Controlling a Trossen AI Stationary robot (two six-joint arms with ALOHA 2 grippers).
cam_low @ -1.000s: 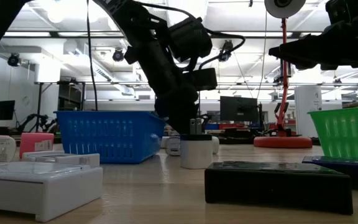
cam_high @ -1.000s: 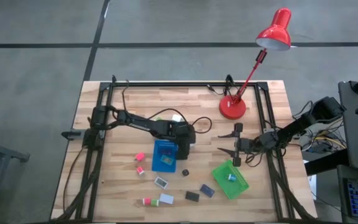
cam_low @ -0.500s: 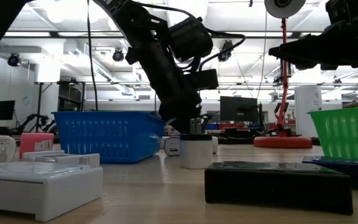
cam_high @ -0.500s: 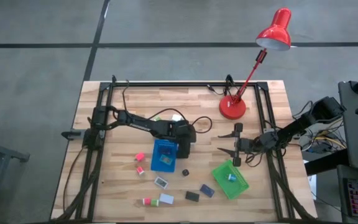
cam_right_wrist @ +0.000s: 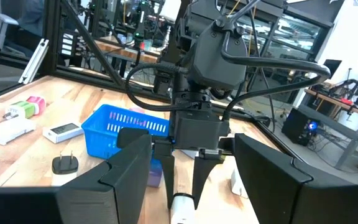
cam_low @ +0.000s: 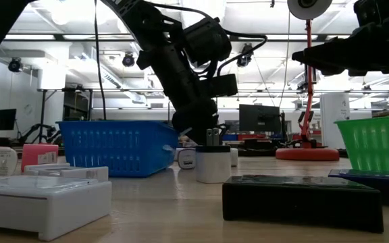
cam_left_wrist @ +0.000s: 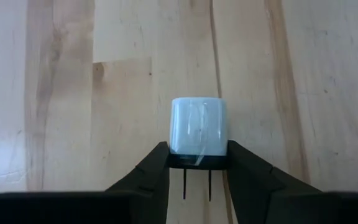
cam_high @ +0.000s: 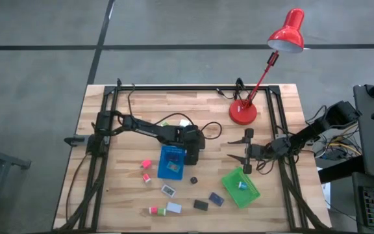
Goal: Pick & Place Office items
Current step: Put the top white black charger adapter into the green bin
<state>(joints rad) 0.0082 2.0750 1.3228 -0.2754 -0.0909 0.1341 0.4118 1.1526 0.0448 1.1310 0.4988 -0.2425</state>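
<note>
The left gripper (cam_left_wrist: 196, 163) pinches a small pale-blue plug adapter (cam_left_wrist: 197, 126) between its fingertips, the two prongs pointing back toward the wrist, low over the bare wooden table (cam_left_wrist: 55, 93). Just beside it sits the blue tray (cam_high: 172, 161). Farther off, the right gripper (cam_high: 242, 156) hovers with fingers partly spread, empty, near the green tray (cam_high: 241, 187).

Colours noted, placed relative to the blue tray (cam_high: 172, 162). My left gripper (cam_left_wrist: 197, 163), black-fingered, is closed on a pale blue-white plug adapter (cam_left_wrist: 197, 126) with dark prongs, just beside the tray. Table (cam_high: 141, 107): light wood, plank-striped. Beyond the tray: red lamp (cam_high: 286, 31), green tray (cam_high: 241, 187). On its other side, pink block (cam_high: 146, 163), black box (cam_high: 200, 205), navy box (cam_high: 216, 199), white box (cam_high: 173, 207).
</note>
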